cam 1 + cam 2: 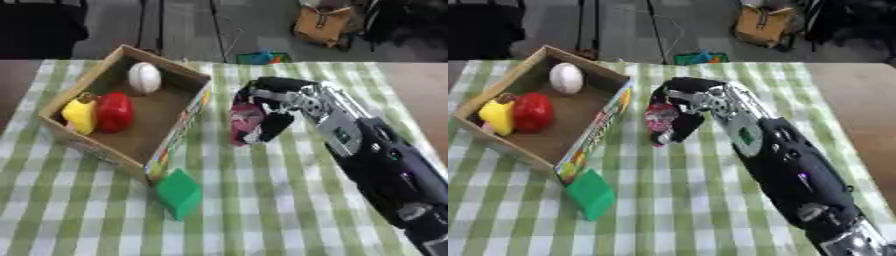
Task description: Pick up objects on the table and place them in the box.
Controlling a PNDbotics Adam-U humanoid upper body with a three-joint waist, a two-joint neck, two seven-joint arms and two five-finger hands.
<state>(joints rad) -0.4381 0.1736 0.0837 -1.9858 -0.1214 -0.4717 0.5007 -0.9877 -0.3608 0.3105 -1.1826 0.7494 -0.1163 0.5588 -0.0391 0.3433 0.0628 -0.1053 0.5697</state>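
Right hand (273, 107) curled round dark red-and-white packet (246, 121), just right of open cardboard box (179, 75). Green-and-white checked tablecloth (262, 200) beneath. Green block (179, 194) against box's near corner. Grey floor, tan bag (324, 25) beyond.

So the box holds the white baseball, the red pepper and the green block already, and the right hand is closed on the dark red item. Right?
Not quite. The green block is on the tablecloth outside the box, by its near corner, as the left eye view shows. The box holds the white baseball, red pepper and a yellow item. The right hand is closed on the dark red item.
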